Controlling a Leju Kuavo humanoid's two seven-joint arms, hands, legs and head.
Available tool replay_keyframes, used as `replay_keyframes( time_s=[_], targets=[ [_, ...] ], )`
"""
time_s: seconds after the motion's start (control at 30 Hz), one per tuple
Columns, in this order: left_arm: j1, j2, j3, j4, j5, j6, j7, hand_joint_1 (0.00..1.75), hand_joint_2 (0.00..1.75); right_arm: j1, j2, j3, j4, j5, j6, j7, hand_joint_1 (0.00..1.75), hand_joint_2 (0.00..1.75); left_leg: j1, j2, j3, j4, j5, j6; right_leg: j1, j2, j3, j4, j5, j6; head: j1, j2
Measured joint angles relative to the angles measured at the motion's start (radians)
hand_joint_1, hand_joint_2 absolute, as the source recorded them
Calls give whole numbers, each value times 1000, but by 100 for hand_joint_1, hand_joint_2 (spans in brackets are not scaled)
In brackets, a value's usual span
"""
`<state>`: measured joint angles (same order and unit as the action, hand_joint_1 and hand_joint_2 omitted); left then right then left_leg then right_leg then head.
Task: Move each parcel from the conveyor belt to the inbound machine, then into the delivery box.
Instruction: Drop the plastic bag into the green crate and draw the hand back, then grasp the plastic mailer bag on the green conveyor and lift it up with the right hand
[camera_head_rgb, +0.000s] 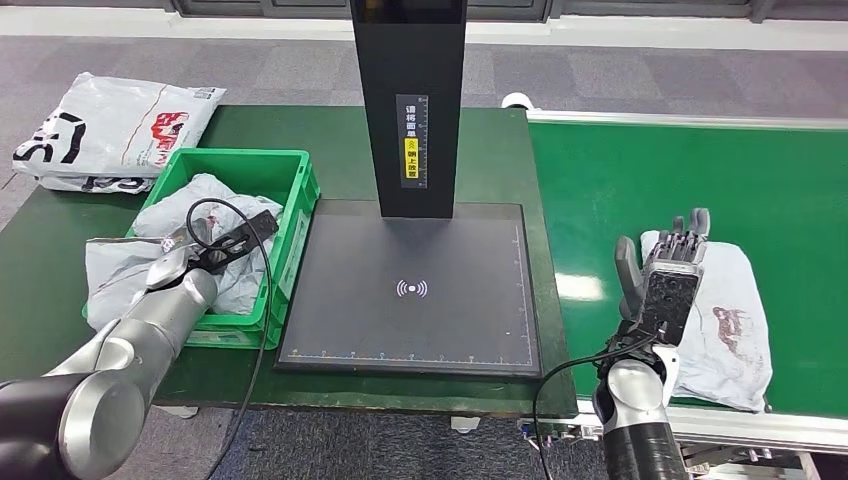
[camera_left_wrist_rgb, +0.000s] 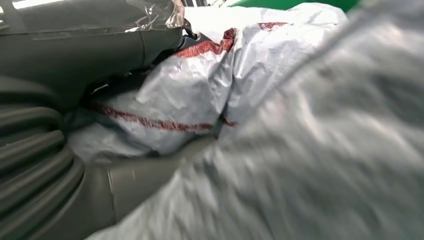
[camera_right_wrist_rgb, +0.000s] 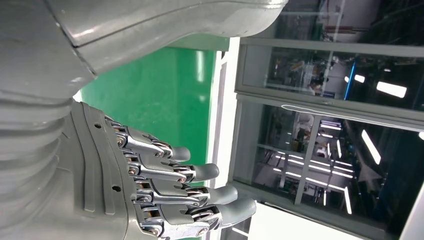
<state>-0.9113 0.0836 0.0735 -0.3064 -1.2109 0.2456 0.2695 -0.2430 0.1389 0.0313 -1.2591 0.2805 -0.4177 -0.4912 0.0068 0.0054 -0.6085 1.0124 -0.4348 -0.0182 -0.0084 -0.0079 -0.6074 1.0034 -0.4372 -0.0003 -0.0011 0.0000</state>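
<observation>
The right hand (camera_head_rgb: 668, 268) stands upright above the green conveyor belt (camera_head_rgb: 640, 180), fingers straight and apart, holding nothing. Just behind it, on the belt, lies a white parcel bag (camera_head_rgb: 728, 330) with a small reddish print. In the right wrist view the fingers (camera_right_wrist_rgb: 165, 175) point toward a white frame and large glass panes that reflect ceiling lights.

The left hand (camera_head_rgb: 205, 245) is down in the green delivery box (camera_head_rgb: 290, 200), among crumpled grey-white parcels (camera_head_rgb: 215, 195). The pictures do not let me tell if it holds one or is spread. The left wrist view shows wrinkled white plastic with red stripes (camera_left_wrist_rgb: 185, 95) close to the hand.

Between the two hands lies the dark scanning plate of the inbound machine (camera_head_rgb: 410, 290), with its black post behind. Beyond the left hand, another white parcel (camera_head_rgb: 115, 130) lies on the dark green table (camera_head_rgb: 340, 130). The floor is grey carpet.
</observation>
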Motion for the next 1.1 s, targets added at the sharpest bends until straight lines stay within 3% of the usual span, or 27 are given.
replay_keyframes(
  time_s=[0.07, 0.17, 0.3, 0.4, 0.5, 1.1],
  targets=[
    [2, -10, 34, -4, 101, 115, -118, 0, 0, 10, 0, 0, -12, 15, -2, 12, 0, 175, 0, 0, 0, 0, 0, 0, 0, 0, 0, 0, 0, 0, 0, 0],
    [-3, -35, 140, -24, 335, 301, -439, 0, 0, 39, 0, 0, -38, 33, -7, 22, 0, 175, 0, -1, -1, 0, 0, 0, 1, -1, 0, 0, 0, 0, 0, 0],
    [-17, -72, 253, -64, 596, 357, -756, 0, 0, 59, 0, 0, -44, 38, -33, 3, 0, 0, 0, 0, -1, 0, 0, 0, 0, 0, 0, 0, 0, 0, 0, 0],
    [-18, -105, 295, -104, 750, 351, -900, 0, 0, 54, -2, 0, -32, 49, -63, -7, 0, 0, 0, 0, -1, 0, 0, 0, 0, 0, 0, 0, 0, 0, 0, 0],
    [-18, -133, 303, -145, 842, 345, -964, 0, 0, 42, -5, 0, -11, 60, -88, -9, 0, 0, 0, 0, -1, 0, 0, 0, 0, -1, 0, 0, 0, 0, 0, 0],
    [-17, -170, 308, -205, 861, 343, -970, 0, 0, 28, -10, 0, 24, 64, -93, -9, 0, 0, 0, 0, -1, 0, 0, 0, 0, 0, 0, 0, 0, 0, 0, 0]
  ],
)
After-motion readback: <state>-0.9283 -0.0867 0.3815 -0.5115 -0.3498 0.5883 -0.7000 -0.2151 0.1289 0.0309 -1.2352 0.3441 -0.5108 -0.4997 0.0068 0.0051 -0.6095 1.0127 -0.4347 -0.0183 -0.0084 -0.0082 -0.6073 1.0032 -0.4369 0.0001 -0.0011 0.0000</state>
